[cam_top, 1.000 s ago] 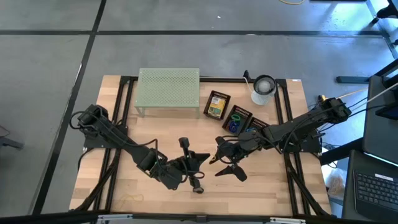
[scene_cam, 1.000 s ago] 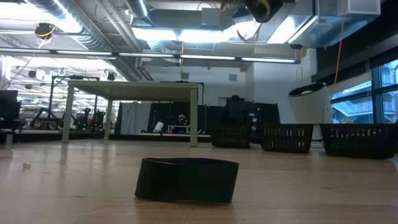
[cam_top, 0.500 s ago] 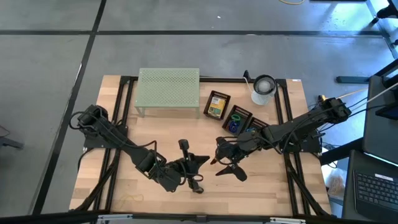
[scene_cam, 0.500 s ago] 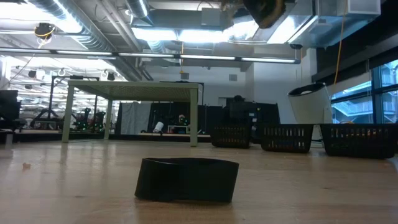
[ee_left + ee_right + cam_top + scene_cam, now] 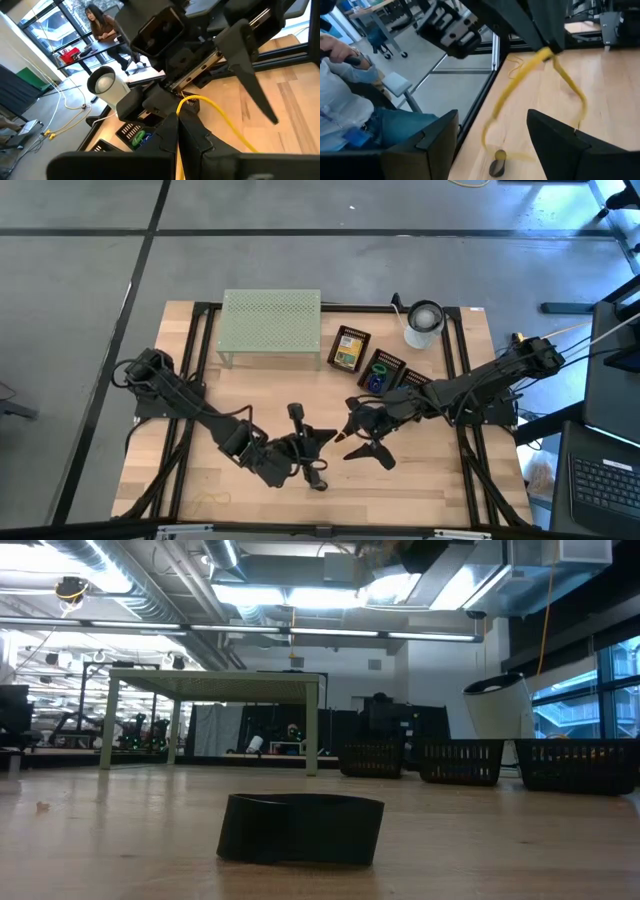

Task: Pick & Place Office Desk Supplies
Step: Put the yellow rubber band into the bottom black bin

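Bare wooden table (image 5: 200, 480) front, both hands mid-table, rack (image 5: 271, 328) rearward

Yellow rubber band (image 5: 530, 80), pale green perforated rack (image 5: 271, 323) (dotted holes), white cup (image 5: 424, 323)

The perforated rack (image 5: 271, 326) stands at upper centre of the high view. Right of it, three trays (image 5: 349, 348) run diagonally down toward the right arm, with the cup (image 5: 424, 323) at upper right. Both grippers meet at lower centre, left gripper (image 5: 322, 435) beside right gripper (image 5: 351, 442).
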You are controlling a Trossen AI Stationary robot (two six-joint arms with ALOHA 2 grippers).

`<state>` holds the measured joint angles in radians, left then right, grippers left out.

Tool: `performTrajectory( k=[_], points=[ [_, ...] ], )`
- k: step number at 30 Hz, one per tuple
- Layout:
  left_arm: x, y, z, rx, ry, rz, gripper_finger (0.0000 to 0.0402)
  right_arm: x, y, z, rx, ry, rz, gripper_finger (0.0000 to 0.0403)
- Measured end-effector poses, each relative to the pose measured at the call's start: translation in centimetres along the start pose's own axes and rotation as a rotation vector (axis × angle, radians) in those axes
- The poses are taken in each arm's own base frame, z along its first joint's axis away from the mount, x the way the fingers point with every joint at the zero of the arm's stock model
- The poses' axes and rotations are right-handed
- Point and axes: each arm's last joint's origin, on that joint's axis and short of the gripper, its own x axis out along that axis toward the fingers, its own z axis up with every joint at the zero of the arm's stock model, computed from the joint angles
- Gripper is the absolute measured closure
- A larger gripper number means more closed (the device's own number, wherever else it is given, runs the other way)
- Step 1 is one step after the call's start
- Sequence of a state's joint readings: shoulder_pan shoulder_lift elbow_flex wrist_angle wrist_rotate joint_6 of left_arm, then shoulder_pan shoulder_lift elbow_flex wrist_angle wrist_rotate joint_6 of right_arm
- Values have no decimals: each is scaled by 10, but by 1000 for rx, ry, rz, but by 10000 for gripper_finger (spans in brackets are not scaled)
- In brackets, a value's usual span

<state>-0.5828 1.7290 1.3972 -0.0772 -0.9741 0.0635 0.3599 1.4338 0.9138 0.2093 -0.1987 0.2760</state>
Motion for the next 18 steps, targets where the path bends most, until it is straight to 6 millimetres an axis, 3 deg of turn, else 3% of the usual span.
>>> performTrajectory(
  k=[11, 18],
  points=[
    [7, 6, -1, -3, 9, 21, 400, 0, 2, 3, -7, -31, 12, 169],
    [7, 6, -1, -2, 10, 32, 400, 1, 7, 1, -11, -26, 28, 239]
  ],
)
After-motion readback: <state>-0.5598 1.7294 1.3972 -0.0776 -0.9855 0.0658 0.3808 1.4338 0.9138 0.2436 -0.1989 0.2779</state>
